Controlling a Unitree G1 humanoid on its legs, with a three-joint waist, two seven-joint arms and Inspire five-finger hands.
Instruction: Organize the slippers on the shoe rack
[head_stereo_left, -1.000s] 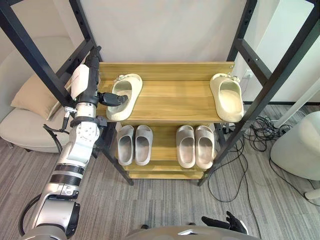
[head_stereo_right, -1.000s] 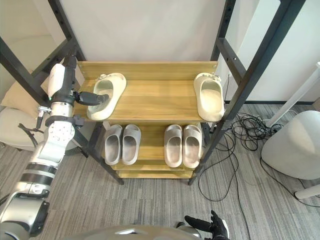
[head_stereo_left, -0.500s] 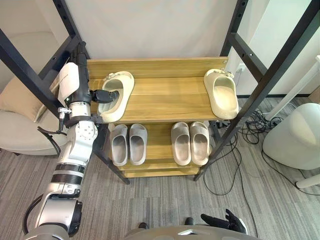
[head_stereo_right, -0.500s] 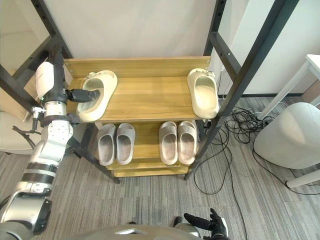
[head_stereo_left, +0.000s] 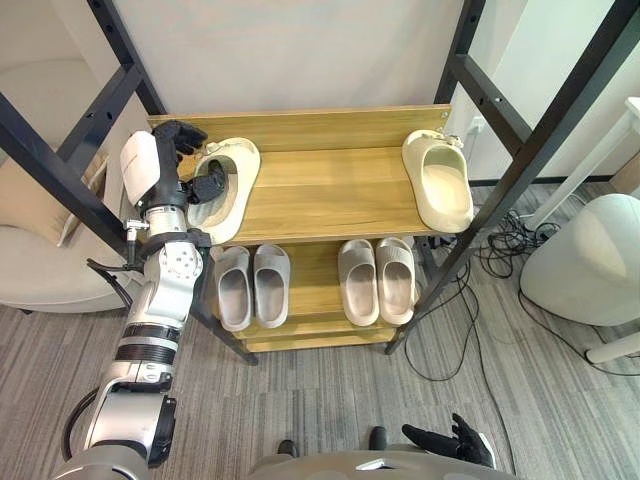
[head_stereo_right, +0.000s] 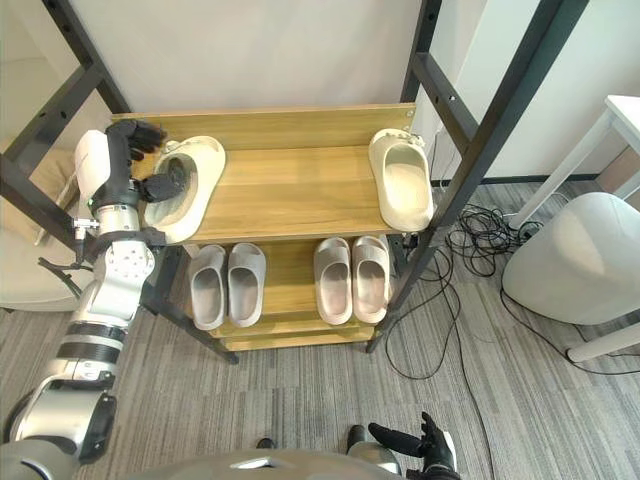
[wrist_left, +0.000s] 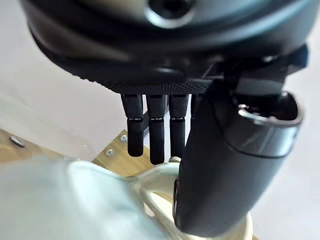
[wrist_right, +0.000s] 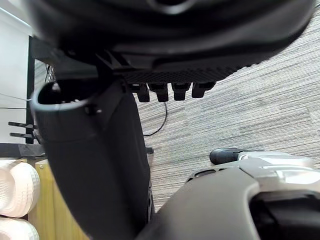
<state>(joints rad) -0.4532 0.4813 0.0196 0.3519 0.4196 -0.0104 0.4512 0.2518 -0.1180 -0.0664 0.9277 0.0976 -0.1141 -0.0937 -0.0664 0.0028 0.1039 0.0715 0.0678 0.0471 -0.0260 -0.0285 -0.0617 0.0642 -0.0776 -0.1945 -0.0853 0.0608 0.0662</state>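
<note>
A cream slipper (head_stereo_left: 232, 200) lies at the left end of the wooden top shelf (head_stereo_left: 330, 190), its toe towards the back. My left hand (head_stereo_left: 190, 165) is at its outer rim. The thumb (wrist_left: 225, 165) reaches into the slipper's opening, and the fingers (wrist_left: 155, 125) are bending towards its toe, so the hand is closing. The matching cream slipper (head_stereo_left: 440, 185) lies at the shelf's right end. Two grey pairs (head_stereo_left: 250, 288) (head_stereo_left: 380, 280) sit side by side on the lower shelf. My right hand (head_stereo_left: 452, 441) hangs low over the carpet, fingers relaxed.
Black slanted frame posts (head_stereo_left: 60, 160) (head_stereo_left: 530, 150) flank the rack on both sides. A beige cushioned seat (head_stereo_left: 40, 260) stands to the left and a white rounded object (head_stereo_left: 590, 270) to the right. Loose cables (head_stereo_left: 490, 260) lie on the carpet by the rack's right foot.
The camera has shifted. My left hand has begun to close: its fingers, earlier straight beside the slipper, now curl towards its toe. The slipper stays at the shelf's left end.
</note>
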